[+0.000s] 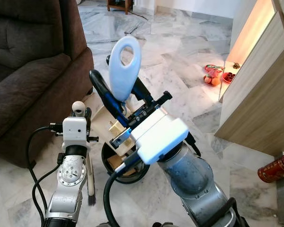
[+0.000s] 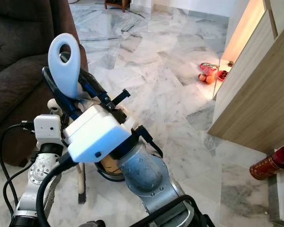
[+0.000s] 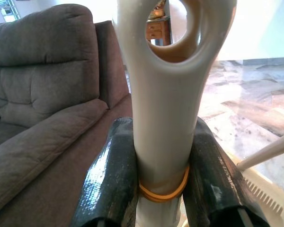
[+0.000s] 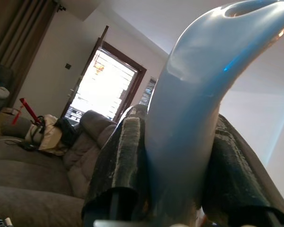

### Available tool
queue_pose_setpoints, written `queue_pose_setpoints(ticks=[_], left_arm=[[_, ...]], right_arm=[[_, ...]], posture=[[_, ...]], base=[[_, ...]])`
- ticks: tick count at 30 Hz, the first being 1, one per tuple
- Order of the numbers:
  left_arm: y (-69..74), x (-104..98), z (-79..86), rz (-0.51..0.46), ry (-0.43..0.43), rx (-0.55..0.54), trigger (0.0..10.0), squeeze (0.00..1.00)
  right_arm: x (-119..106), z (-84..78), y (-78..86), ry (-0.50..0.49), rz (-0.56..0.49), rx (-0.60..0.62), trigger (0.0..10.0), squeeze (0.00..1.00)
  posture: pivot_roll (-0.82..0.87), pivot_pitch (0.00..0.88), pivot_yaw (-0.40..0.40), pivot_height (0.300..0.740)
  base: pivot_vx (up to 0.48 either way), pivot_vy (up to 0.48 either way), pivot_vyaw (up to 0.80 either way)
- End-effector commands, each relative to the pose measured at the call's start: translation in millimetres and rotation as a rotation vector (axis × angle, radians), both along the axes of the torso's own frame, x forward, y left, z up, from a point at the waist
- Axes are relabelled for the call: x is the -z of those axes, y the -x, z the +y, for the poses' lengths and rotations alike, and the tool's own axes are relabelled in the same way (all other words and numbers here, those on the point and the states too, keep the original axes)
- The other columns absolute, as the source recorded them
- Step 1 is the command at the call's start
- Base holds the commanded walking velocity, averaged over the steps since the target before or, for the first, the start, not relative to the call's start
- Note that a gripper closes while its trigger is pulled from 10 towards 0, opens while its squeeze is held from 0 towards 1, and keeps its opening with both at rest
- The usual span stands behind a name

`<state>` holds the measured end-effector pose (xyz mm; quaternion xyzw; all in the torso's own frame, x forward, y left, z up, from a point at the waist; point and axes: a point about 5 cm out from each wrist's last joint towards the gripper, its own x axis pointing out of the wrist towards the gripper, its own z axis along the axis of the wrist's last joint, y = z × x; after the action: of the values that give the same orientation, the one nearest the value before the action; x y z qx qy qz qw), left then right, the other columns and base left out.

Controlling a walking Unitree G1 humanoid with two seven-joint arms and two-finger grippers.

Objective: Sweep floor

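beside sofa [image 1: 28, 71]: right claw [image 1: 114, 97] raised, clamping blue handle [image 1: 124, 66]; left claw [image 3: 154, 189] pinching cream handle [image 3: 165, 94].

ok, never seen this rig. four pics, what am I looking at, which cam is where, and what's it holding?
It is a humanoid robot with two silver arms, each ending in two long black fingers. The two wide pictures come from a stereo camera on its head, looking down at a marble floor beside a brown sofa. The other two come from cameras on each wrist, looking along the fingers.

The right gripper is shut on a blue handle with a loop at its top. The left gripper is shut on a cream handle, likely a brush, whose bristles reach the floor. A dark bin sits below the arms. Red items lie near a wooden cabinet.
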<state>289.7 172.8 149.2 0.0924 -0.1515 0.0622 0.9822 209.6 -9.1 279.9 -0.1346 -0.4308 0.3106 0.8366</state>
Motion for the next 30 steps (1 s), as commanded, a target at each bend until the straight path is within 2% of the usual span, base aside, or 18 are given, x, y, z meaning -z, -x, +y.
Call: queue_pose_setpoints(ticks=[1,11,15,21,23,26,28,30], left_arm=[[1.2,-7.1,-0.1,-0.04,-0.034,0.003,10.0,0.0],[0.9,-6.9,-0.8,-0.038,-0.034,0.006,10.0,0.0],[1.0,-6.8,-1.2,-0.038,-0.033,0.005,10.0,0.0],[1.3,-6.5,-1.6,-0.037,-0.032,0.006,10.0,0.0],[1.4,-6.6,-1.6,-0.037,-0.033,0.006,10.0,0.0],[1.2,-6.6,-1.5,-0.037,-0.032,0.005,10.0,0.0],[1.2,-6.4,-1.6,-0.037,-0.032,0.007,10.0,0.0],[1.2,-6.4,-1.4,-0.037,-0.032,0.008,10.0,0.0]], right_arm=[[-16.1,-1.4,17.8,-0.044,-0.117,-0.048,10.0,0.0],[-11.4,-4.5,8.4,-0.013,-0.112,0.017,10.0,0.0],[-8.8,-9.5,0.4,0.021,-0.129,0.091,10.0,0.0],[-7.7,-10.8,-2.6,0.038,-0.14,0.12,10.0,0.0],[-7.2,-13.3,-6.4,0.051,-0.155,0.172,10.0,0.0],[-10.5,-26.7,-20.6,0.056,-0.179,0.297,10.0,0.0],[-14.7,-45.7,-36.5,0.058,-0.194,0.427,10.0,0.0],[-14.8,-54.2,-43.2,0.063,-0.197,0.492,10.0,0.0]], posture=[[0.07,0.19,-0.02,0.74],[0.07,0.19,-0.02,0.74],[0.07,0.191,-0.022,0.74],[0.07,0.191,-0.021,0.74],[0.07,0.191,-0.021,0.74],[0.07,0.19,-0.021,0.74],[0.07,0.188,-0.021,0.74],[0.07,0.187,-0.021,0.74]], base=[[0.0,0.0,0.0],[0.0,0.0,0.0],[0.0,0.0,0.0],[0.0,0.0,0.0],[0.0,0.0,0.0],[0.0,0.0,0.0],[0.0,0.0,0.0],[0.0,0.0,0.0]])
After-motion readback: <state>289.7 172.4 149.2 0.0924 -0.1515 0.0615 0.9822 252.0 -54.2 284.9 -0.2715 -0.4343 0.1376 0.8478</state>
